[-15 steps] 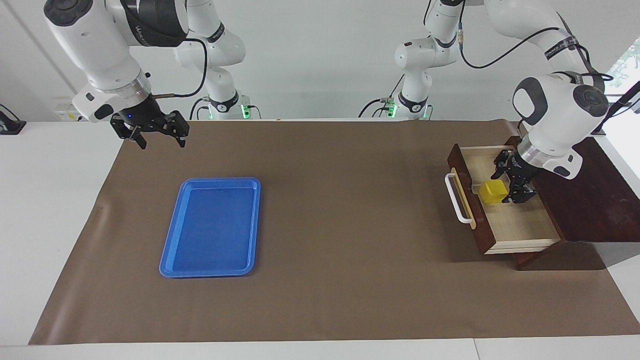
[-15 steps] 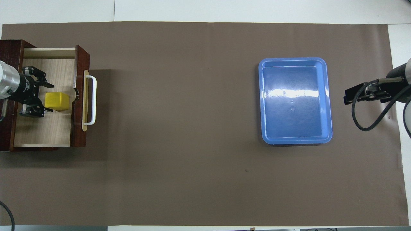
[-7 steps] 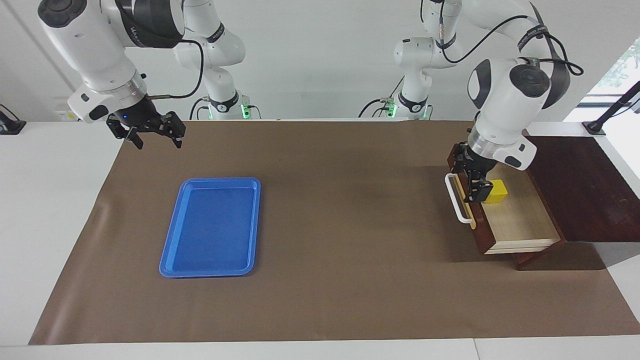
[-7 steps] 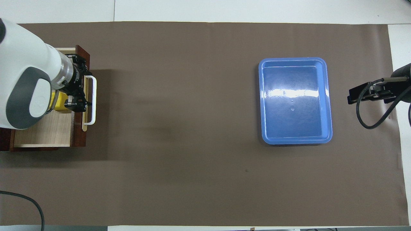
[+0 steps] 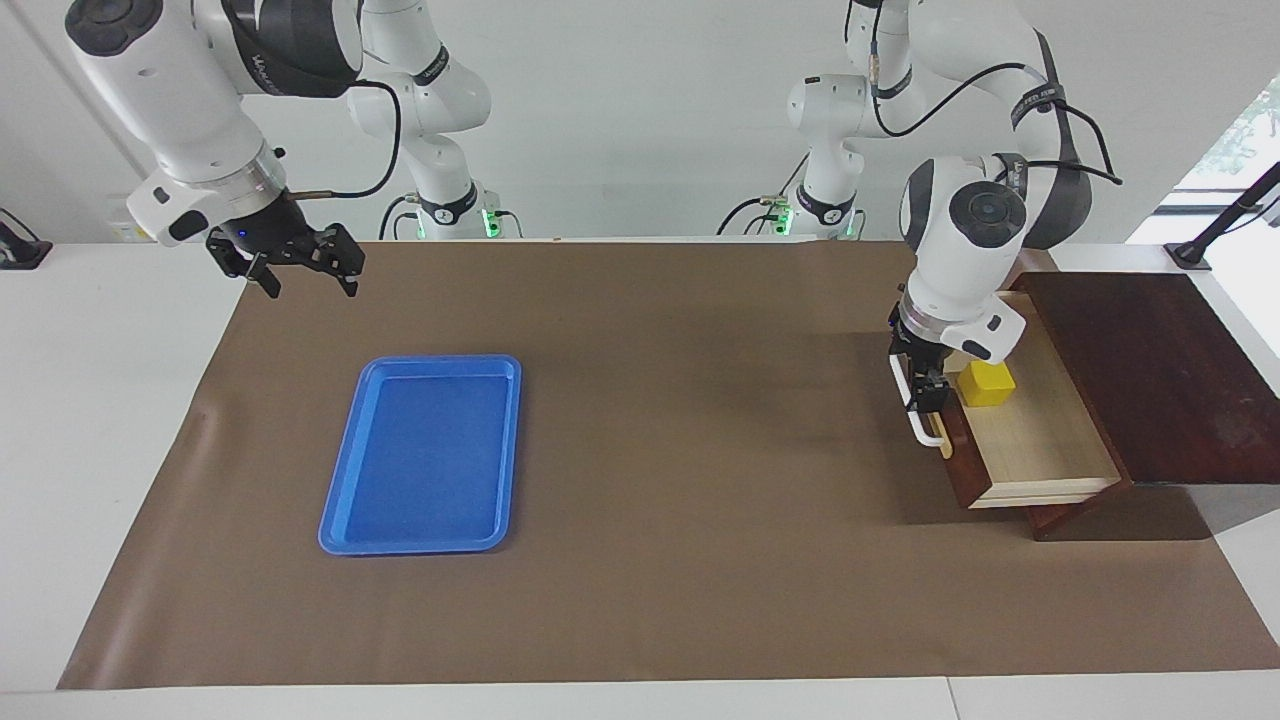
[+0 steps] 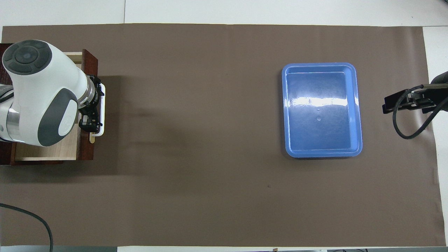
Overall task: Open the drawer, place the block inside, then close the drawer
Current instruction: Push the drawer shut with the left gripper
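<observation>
Drawer stands pulled out with the yellow block resting inside, so only closing is left. Left gripper hangs spread at the white handle, at the block's 9 o'clock in the facing view; right gripper waits spread over the mat's edge, at 11 o'clock from the blue tray

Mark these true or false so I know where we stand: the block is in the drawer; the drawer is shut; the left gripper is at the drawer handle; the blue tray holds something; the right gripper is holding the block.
1. The block lies in the drawer. True.
2. The drawer is shut. False: it stands pulled out.
3. The left gripper is at the handle. True.
4. The blue tray holds something. False: nothing lies in it.
5. The right gripper holds the block. False: it hangs open over the mat, empty.
</observation>
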`<state>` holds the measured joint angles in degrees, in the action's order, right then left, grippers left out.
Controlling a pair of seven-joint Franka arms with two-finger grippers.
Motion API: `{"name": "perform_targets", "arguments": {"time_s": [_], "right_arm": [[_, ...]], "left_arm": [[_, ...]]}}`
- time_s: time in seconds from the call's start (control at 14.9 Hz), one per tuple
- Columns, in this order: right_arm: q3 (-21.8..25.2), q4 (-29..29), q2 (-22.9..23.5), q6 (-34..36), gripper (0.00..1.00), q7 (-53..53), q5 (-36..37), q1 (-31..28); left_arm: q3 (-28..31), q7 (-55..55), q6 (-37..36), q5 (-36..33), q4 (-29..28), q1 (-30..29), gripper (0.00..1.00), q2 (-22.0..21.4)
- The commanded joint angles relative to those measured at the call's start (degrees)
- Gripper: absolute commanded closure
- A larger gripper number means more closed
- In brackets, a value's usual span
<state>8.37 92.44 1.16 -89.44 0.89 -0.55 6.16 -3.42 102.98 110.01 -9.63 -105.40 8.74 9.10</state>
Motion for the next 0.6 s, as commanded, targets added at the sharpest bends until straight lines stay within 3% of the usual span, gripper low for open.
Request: {"name": "perform_targets", "arguments": {"time_s": [0.0, 0.2, 0.54], "right_arm": [[-0.7, -0.3, 0.0, 1.0, 0.00, 1.4, 0.3, -2.2], [-6.0, 0.0, -0.3, 1.1, 0.00, 1.3, 0.2, -7.5], [-6.2, -0.1, -0.3, 1.0, 0.00, 1.3, 0.2, -7.7]], "left_arm": [[-0.1, -0.1, 1.7, -1.5, -1.7, -2.7, 0.00, -1.9], [-0.1, -1.5, 1.5, -3.2, -0.3, -5.6, 0.00, -1.5], [-0.1, -8.2, 2.0, -3.5, -0.2, -11.4, 0.00, -1.3]]}}
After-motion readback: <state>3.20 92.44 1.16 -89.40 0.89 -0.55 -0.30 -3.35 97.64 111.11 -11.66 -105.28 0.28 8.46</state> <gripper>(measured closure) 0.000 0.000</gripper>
